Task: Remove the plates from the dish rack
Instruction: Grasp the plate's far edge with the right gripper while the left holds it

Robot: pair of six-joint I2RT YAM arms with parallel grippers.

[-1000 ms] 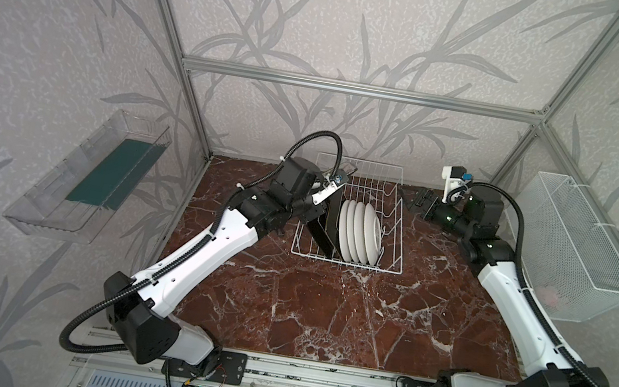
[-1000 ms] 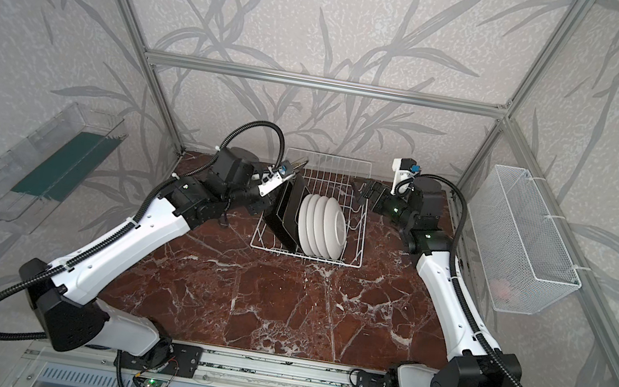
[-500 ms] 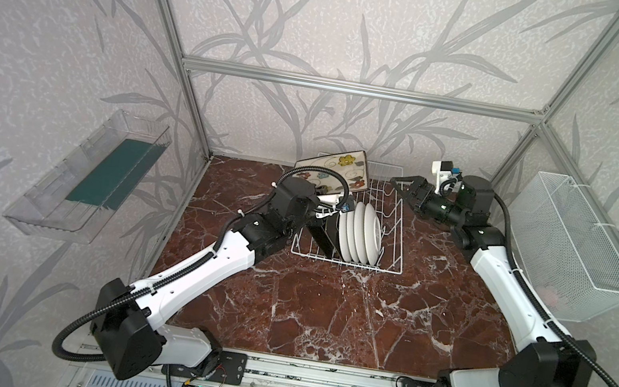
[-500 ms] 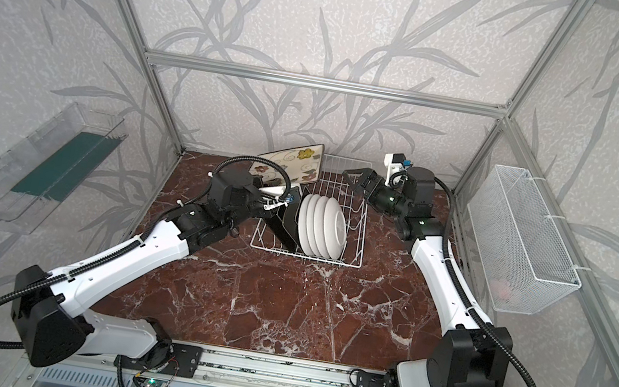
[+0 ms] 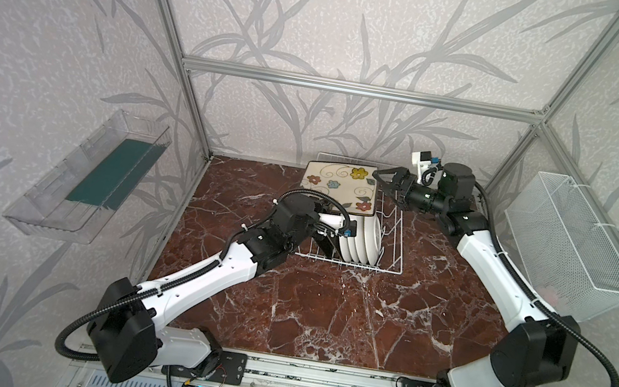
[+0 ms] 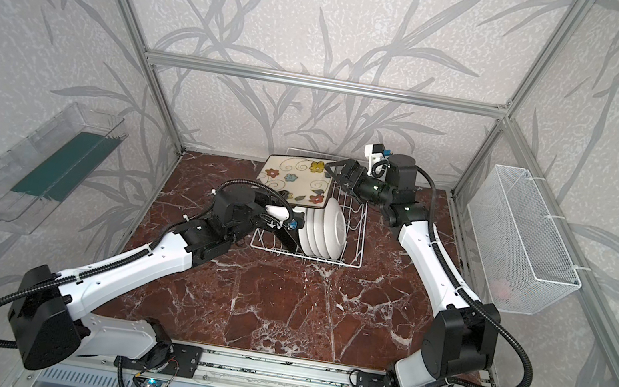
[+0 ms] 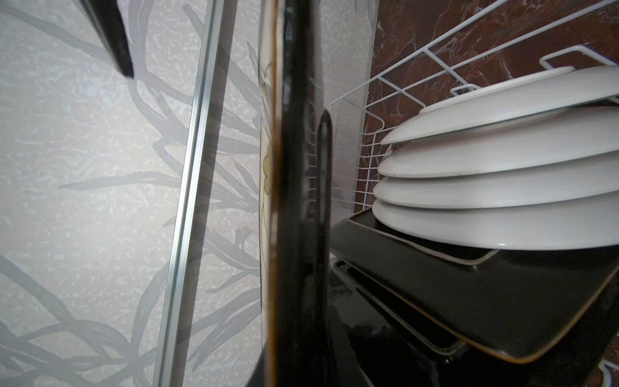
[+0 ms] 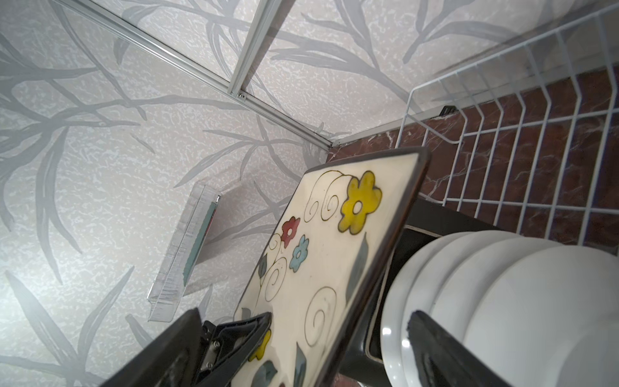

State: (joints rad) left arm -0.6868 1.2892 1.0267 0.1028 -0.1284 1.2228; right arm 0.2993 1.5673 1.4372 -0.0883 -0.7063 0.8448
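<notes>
while my left claw [image 5: 328, 211] grips: it is pinched narrow on the near edge of the square plate [image 5: 339, 186], with one finger [image 7: 323, 201] flat against the plate's black back.
square plate: held up and tilted over the far half of the dish rack [image 5: 351, 264], its cream flowered face showing in both top views.
right claw [image 5: 381, 180]: mine too, spread wide at that plate's far right corner, one finger on the painted side and one on the black side; i cannot tell whether either touches.
round white plates [image 5: 361, 238]: four, standing on edge in a row inside the rack.
other square plates [image 7: 469, 284]: two, black backs showing, leaning in the rack just beside the white ones, on my left arm's side.
rack: on the red marble table [image 5: 321, 318], near its back edge.
mesh basket [image 5: 569, 244]: on the right wall, well apart.
clear tray [image 5: 91, 177]: on the left wall, well apart.
</notes>
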